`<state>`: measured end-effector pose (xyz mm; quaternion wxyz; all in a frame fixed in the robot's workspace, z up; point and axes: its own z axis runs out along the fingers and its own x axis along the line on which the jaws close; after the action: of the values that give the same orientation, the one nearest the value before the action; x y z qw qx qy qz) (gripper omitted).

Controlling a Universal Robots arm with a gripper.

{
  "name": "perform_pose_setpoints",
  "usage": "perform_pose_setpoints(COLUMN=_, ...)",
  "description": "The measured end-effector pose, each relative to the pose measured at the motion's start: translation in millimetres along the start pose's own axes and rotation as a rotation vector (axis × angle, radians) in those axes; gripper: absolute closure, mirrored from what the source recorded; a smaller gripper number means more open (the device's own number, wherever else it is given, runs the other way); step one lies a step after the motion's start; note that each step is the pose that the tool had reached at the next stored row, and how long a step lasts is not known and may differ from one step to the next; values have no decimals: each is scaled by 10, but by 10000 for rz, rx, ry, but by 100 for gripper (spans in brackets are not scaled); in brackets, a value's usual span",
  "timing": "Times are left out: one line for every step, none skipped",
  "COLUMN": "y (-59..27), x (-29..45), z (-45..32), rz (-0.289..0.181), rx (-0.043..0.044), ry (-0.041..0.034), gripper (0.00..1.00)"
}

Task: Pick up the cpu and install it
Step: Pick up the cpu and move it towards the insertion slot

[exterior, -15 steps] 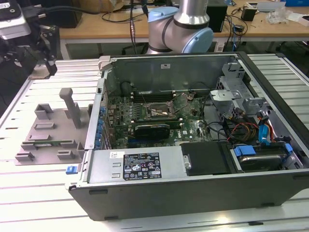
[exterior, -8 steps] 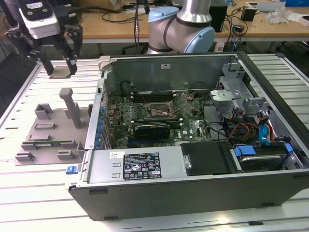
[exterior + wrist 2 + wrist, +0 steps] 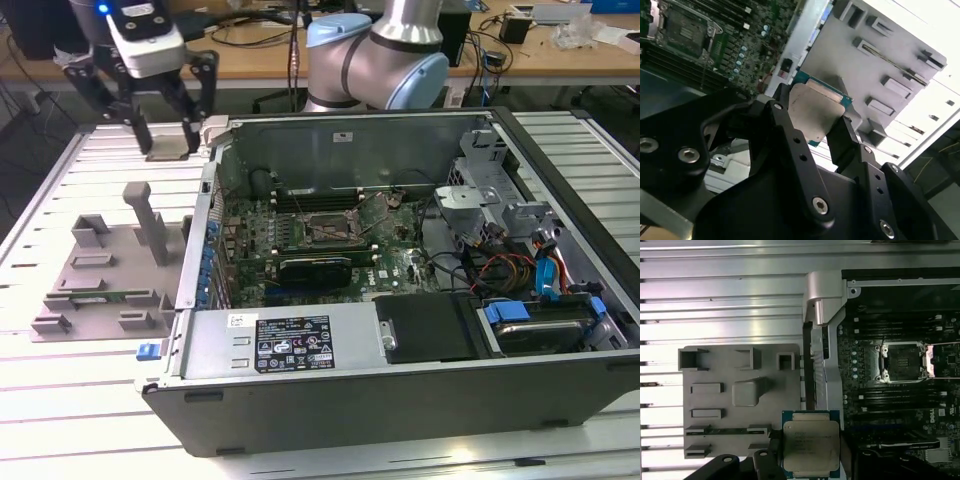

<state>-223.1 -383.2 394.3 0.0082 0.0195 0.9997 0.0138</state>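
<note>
My gripper (image 3: 168, 138) hangs above the table at the exterior view's far left, beyond the grey tray and outside the case wall. It is shut on the cpu (image 3: 170, 150), a flat square chip with a silvery top and a teal rim. In both wrist views the cpu (image 3: 817, 112) (image 3: 811, 442) sits level between the black fingers (image 3: 790, 130), clear of the tray below. The open dark socket (image 3: 325, 230) (image 3: 903, 362) lies on the motherboard inside the case, well to the exterior view's right of the gripper.
A grey plastic tray (image 3: 70, 300) (image 3: 720, 370) with upright blocks lies on the slatted metal table (image 3: 60, 400), left of the open computer case (image 3: 400, 400). The case's metal wall (image 3: 822, 305) stands between tray and motherboard. Cables and drive bays fill the case's right side.
</note>
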Motion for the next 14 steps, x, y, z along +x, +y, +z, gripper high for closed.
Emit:
perform_pose_setpoints(y=2, x=-43, z=1, rz=1, rx=0, ry=0, gripper=45)
perform_pose_setpoints(y=4, x=-81, z=2, rz=1, rx=-1, ry=0, gripper=45)
perform_pose_setpoints(y=6, x=-126, z=3, rz=2, rx=-1, ry=0, gripper=45)
perform_pose_setpoints(y=7, x=-183, z=3, rz=1, rx=-1, ry=2, gripper=45)
perform_pose_setpoints(y=9, x=-220, z=4, rz=1, rx=0, ry=2, gripper=45)
perform_pose_setpoints(y=11, x=-279, z=5, rz=0, rx=0, ry=3, gripper=45)
perform_pose_setpoints(y=13, x=-316, z=6, rz=2, rx=-1, ry=3, gripper=45)
perform_pose_setpoints(y=15, x=-378, z=7, rz=0, rx=-1, ry=3, gripper=45)
perform_pose_setpoints(y=17, x=-425, z=8, rz=1, rx=-1, ry=2, gripper=45)
perform_pose_setpoints(y=19, x=-466, z=8, rz=2, rx=-1, ry=3, gripper=45)
perform_pose_setpoints(y=21, x=-534, z=9, rz=0, rx=0, ry=3, gripper=45)
perform_pose_setpoints(y=24, x=-599, z=10, rz=1, rx=0, ry=3, gripper=45)
perform_pose_setpoints(y=26, x=-641, z=11, rz=2, rx=1, ry=4, gripper=45)
perform_pose_setpoints(y=28, x=-719, z=13, rz=0, rx=-1, ry=3, gripper=45)
